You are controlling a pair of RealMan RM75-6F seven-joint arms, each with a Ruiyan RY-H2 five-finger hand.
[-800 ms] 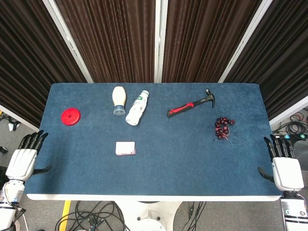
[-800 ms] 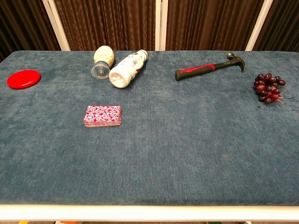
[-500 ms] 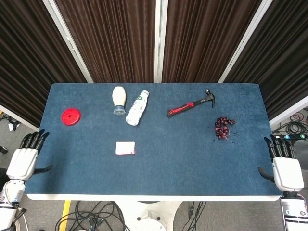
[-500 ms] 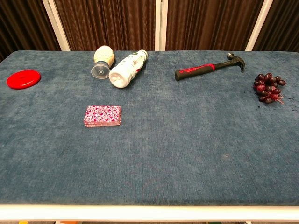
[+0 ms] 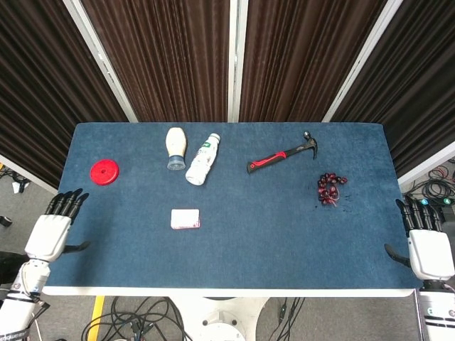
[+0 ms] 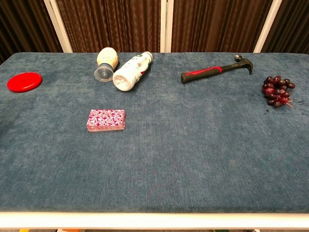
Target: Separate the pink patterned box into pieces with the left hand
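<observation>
The pink patterned box (image 5: 185, 219) (image 6: 106, 120) lies flat on the blue table, left of centre and toward the front, whole and untouched. My left hand (image 5: 52, 231) hovers at the table's left front edge, fingers straight and apart, holding nothing, well to the left of the box. At the right front edge my right hand (image 5: 429, 249) is likewise open and empty. Neither hand shows in the chest view.
A red disc (image 5: 104, 172) lies at the far left. A squeeze bottle (image 5: 175, 147) and a white bottle (image 5: 202, 159) lie on their sides behind the box. A red-handled hammer (image 5: 283, 154) and a bunch of dark grapes (image 5: 330, 188) are at the right.
My left hand has moved right and slightly forward, now over the table's left edge. The right hand has barely moved. The box has not moved.
</observation>
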